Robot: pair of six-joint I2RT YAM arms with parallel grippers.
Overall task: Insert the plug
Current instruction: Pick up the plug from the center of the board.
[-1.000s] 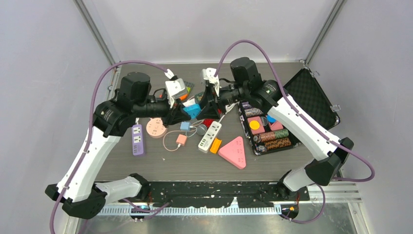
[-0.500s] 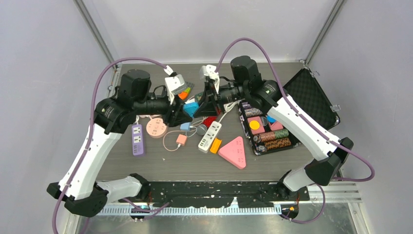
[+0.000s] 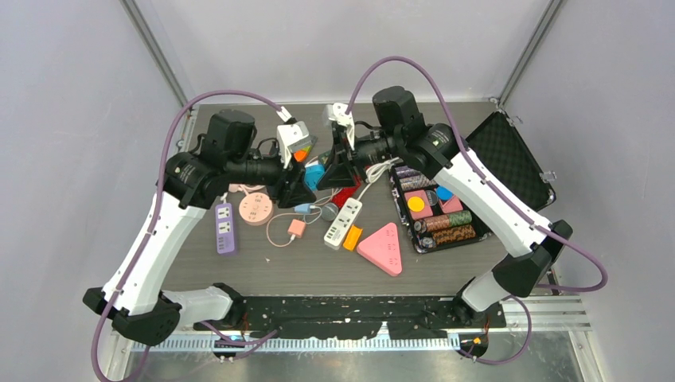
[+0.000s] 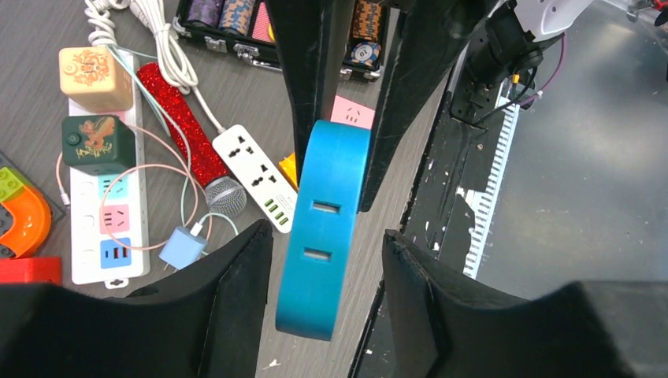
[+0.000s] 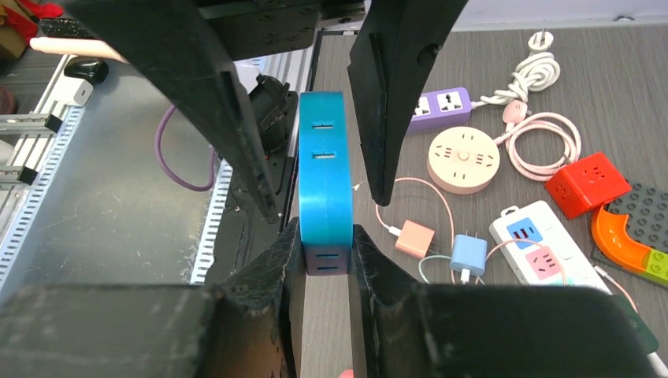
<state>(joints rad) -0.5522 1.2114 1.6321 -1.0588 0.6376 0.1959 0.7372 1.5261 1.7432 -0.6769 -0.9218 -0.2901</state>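
The blue socket block [image 5: 324,169] is hanging in the air above the middle of the table [image 3: 302,274], clear of everything lying there. The right gripper [image 5: 324,236] is pinching one end of it, with its fingers pressing flat against the two broad faces. The left gripper [image 4: 324,236] is standing spread around the other end. It has one finger on each side with a sliver of gap next to each, so it is touching nothing. The block's narrow slotted edge is facing both wrist cameras.

Below the block, small things are crowding together. A white power strip [image 4: 256,177] is lying just beside a red glitter microphone [image 4: 185,130], and a small blue charger [image 4: 183,246] is sitting near the microphone's head. Further left, a round pink socket [image 3: 255,208] and a purple power strip [image 3: 225,227] are lying side by side. On the right, an open case of poker chips [image 3: 438,208] is filling the space up to the table's right edge. A pink triangular socket [image 3: 384,248] is lying nearest the front. Bare tabletop is running in front of it along the whole near edge, and this is the widest open room.
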